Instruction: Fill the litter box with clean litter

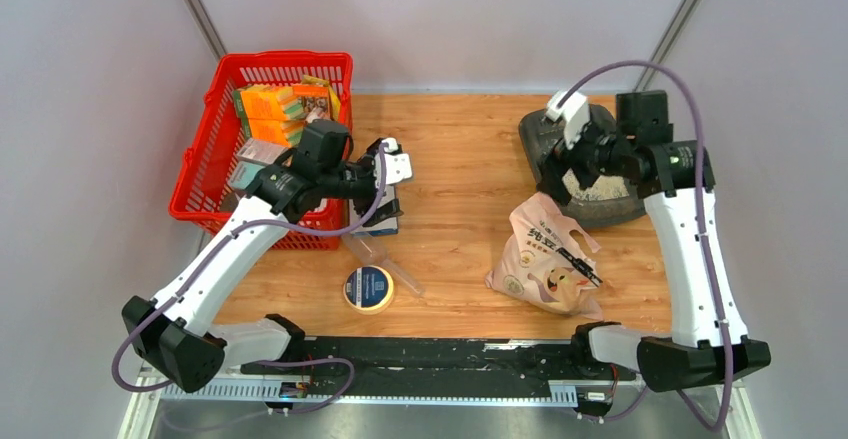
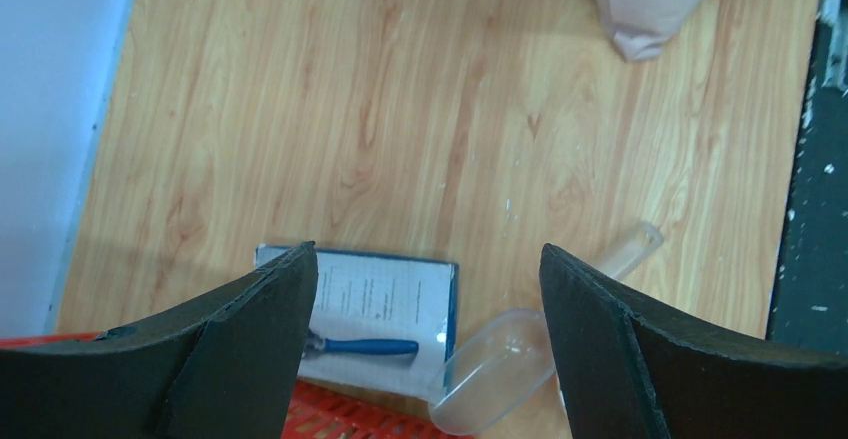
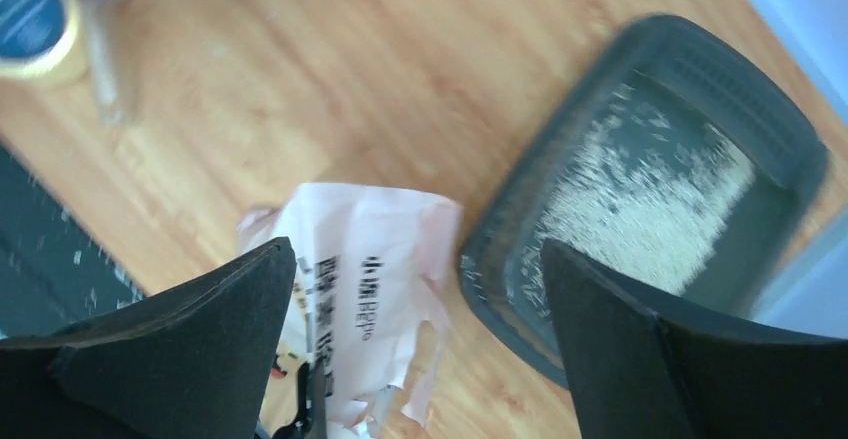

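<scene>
**Litter box:** The litter box (image 3: pixel 720 69) stands in the far right corner of the bench (image 1: pixel 470 159), upright and level. The right arm crosses over it in the top view.

**Litter:** Pale litter (image 3: pixel 640 199) lies in the box as a patch over the middle of the floor. Dark floor shows bare along the walls and at one end, and loose grains thin out at the patch's margin. The layer looks shallow and sits well below the rim.

**Supply:** The bag (image 1: pixel 545 259) lies on its side between the box and the near right edge, its torn mouth towards the box. How much it holds cannot be told. A clear scoop (image 1: pixel 385 259) lies near the near left part of the bench, beside a tape roll (image 1: pixel 368 289), and appears empty.

**Fingers:** The right fingers (image 3: pixel 200 339) are spread wide above the gap between bag and box and hold nothing. The left fingers (image 2: pixel 250 339) are also wide and empty. They hang over the scoop and a blue card (image 2: pixel 370 309) by the red basket (image 1: pixel 265 144).

**Finding:** The task is judged partly done. Some litter is in the box, but the fill is neither even nor deep. Left to do: take up the scoop or bag, add more litter, and cover the bare floor.
</scene>
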You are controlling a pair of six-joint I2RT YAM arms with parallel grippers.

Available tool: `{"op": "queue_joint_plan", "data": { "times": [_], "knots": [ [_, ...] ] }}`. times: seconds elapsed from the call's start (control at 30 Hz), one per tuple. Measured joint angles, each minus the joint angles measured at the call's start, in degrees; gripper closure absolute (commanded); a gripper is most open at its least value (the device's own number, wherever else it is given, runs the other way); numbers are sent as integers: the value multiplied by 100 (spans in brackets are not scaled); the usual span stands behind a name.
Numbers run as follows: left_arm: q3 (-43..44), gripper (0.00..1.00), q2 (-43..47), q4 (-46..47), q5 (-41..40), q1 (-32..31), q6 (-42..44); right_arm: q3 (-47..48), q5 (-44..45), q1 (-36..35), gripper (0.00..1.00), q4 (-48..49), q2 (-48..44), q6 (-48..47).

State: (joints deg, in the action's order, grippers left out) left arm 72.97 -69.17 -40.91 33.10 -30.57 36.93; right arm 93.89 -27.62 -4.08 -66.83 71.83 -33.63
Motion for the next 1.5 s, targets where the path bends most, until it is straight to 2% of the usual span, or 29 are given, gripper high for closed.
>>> {"op": "queue_joint_plan", "data": {
  "times": [0.2, 0.37, 0.47, 0.5, 0.57, 0.6, 0.7, 0.83, 0.93, 1.07, 1.33, 1.37, 1.4, 1.43, 1.47, 1.5],
  "knots": [
    [-396, 11, -4, -11, -205, 31, 319, -1191, -92, -831, 14, -741, -278, -1064],
    [-431, 12, -2, -26, -378, 31, 433, -2326, 474, -1113, 20, -861, -267, -1169],
    [-439, 12, 7, -57, -490, 31, 507, -2621, 800, -1182, 35, -859, -179, -1182],
    [-448, 12, 13, -61, -518, 31, 533, -2645, 861, -1207, 50, -837, -118, -1189],
    [-485, 12, 33, -74, -564, 31, 590, -2647, 946, -1285, 63, -765, 50, -1204],
    [-511, 12, 46, -98, -610, 31, 625, -2647, 977, -1344, 81, -734, 122, -1241],
    [-542, 12, 61, -136, -726, 31, 710, -2636, 1075, -1663, 100, -697, 358, -1342],
    [-601, 12, 166, -129, -907, 31, 763, -2339, 1187, -2186, 100, -822, 807, -1410],
    [-750, 12, 363, -122, -1071, 31, 791, -1766, 1075, -2411, 100, -925, 1355, -1421],
    [-1038, 11, 691, -131, -1300, 31, 822, -535, 715, -2592, 100, -955, 2428, -1609],
    [-1408, 12, 1036, -157, -1606, 50, 839, 2776, 442, -2730, 98, -1054, 4843, -1923],
    [-1414, 12, 1036, -155, -1617, 59, 839, 2975, 452, -2736, 74, -981, 4990, -1943],
    [-1421, 12, 1034, -151, -1628, 63, 839, 3097, 455, -2736, 58, -911, 5080, -1965],
    [-1421, 12, 1034, -151, -1631, 66, 839, 3143, 455, -2739, 48, -855, 5112, -1980],
    [-1421, 12, 1032, -149, -1631, 66, 839, 3145, 455, -2741, 34, -813, 5115, -1982],
    [-1421, 11, 1029, -146, -1628, 66, 839, 3143, 444, -2739, 29, -782, 5106, -1976]
  ]
}}
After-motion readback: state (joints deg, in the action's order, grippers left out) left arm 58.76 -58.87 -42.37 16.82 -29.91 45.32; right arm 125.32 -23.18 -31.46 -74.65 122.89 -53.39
